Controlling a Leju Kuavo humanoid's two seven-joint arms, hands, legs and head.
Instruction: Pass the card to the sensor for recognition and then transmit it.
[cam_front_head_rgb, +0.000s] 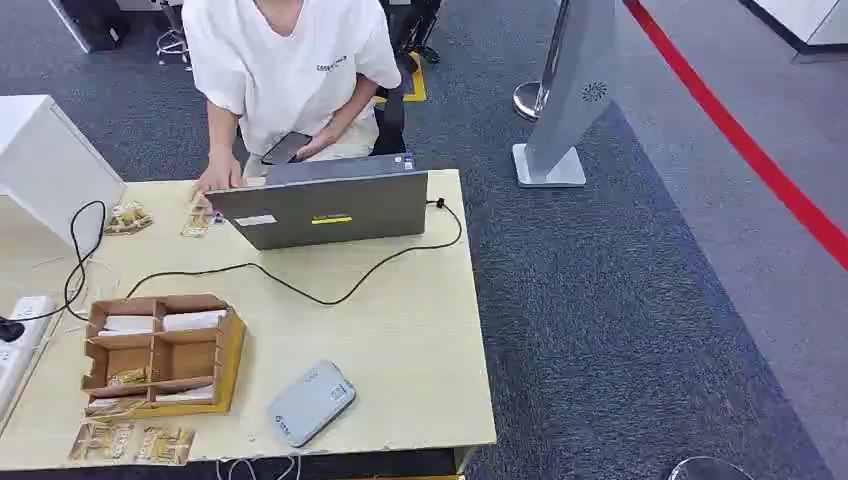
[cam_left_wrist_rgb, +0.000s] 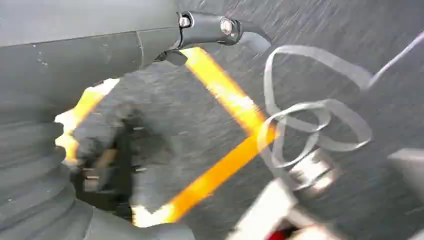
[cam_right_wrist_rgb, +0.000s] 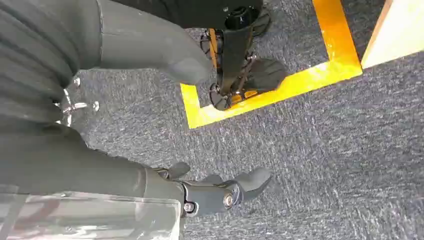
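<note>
Grey sensor lies diagonal on table; right hand spread, empty; left hand blurred, state unclear.

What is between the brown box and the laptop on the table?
In the head view, a black cable snakes across the bare tabletop between the wooden organizer box and the laptop.

Even bright light; left wrist view motion-blurred; other views sharp.
</note>
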